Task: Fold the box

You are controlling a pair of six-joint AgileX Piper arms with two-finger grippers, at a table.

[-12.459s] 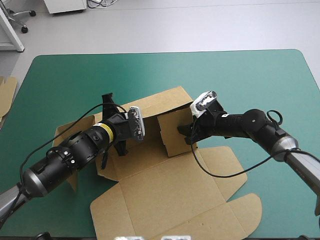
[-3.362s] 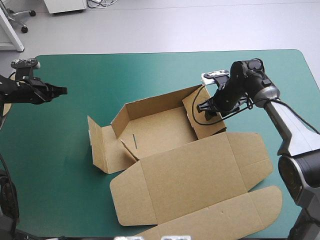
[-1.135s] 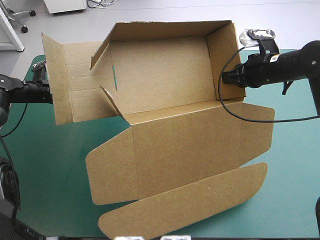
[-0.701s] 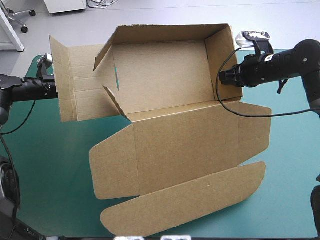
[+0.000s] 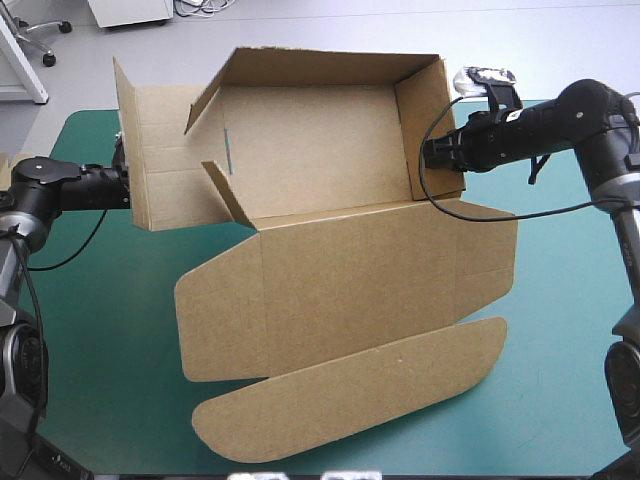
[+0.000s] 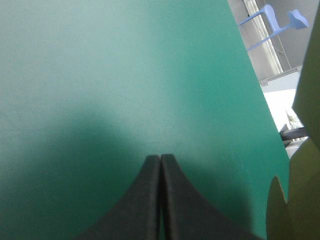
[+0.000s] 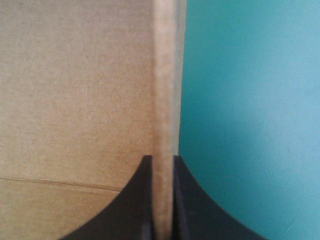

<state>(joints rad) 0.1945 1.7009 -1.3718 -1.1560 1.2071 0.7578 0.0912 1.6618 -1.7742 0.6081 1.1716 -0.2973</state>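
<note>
Teal-green cover lies over the whole worktop [image 5: 560, 300], and the brown box [image 5: 330, 280] hangs above its middle, held up between the two arms and tipped so that its open inside faces the high camera. The lid [image 5: 360, 290] is the widest panel: it stays flat and slopes down from the tray's front fold toward the worktop's near edge, ending in a long rounded flap [image 5: 350, 410]; whether that flap touches the cover cannot be told. Above it is the tray [image 5: 320, 150], with its back wall and right wall [image 5: 425, 125] raised. The left flap [image 5: 160, 165] is swung outward, with a small triangular tab beside it at the tray's near left corner. The right pincer [image 5: 430, 160] comes in slanting down from the right side and pinches the right wall; in its wrist view the board's pale cut edge runs straight up between the two black fingers [image 7: 145, 200], brown board to one side and teal-green cover to the other. The left pincer [image 6: 160, 158] reaches the outer edge of the left flap, its fingers pressed together in one point with no board seen between them, and a strip of brown board stands just beside it.
</note>
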